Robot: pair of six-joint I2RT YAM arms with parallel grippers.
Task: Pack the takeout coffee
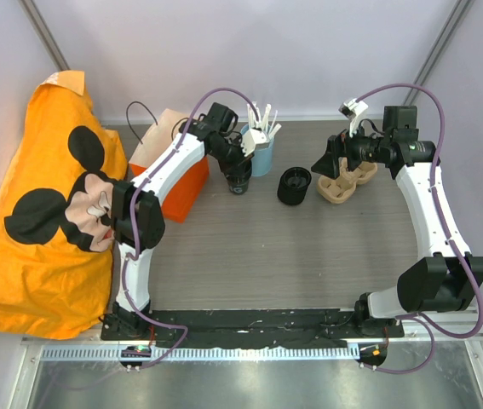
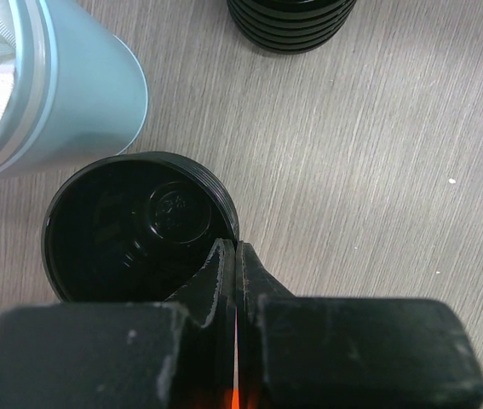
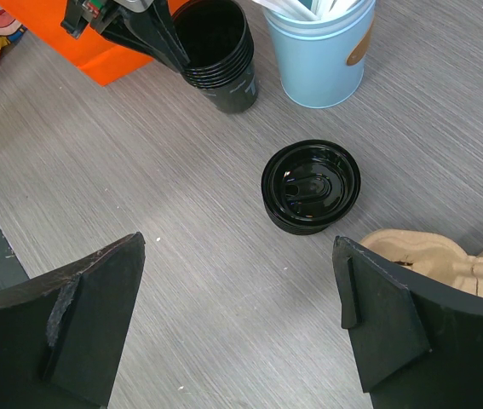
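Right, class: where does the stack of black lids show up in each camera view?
Top external: stack of black lids near centre, right of the blue cup.
Left wrist: lids cut off by the top edge, right of centre.
Right wrist: lids mid-frame.
Shared landmark: the blue cup, top left in the left wrist view, top, right of centre, in the right wrist view.

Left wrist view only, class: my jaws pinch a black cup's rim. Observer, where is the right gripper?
Observer: The right gripper hangs open over the table, by the carrier.
Operator: Is my cup alone?
Observer: No, it tops a stack of cups.
Operator: What else is beside them?
Observer: An orange bag, on their left.
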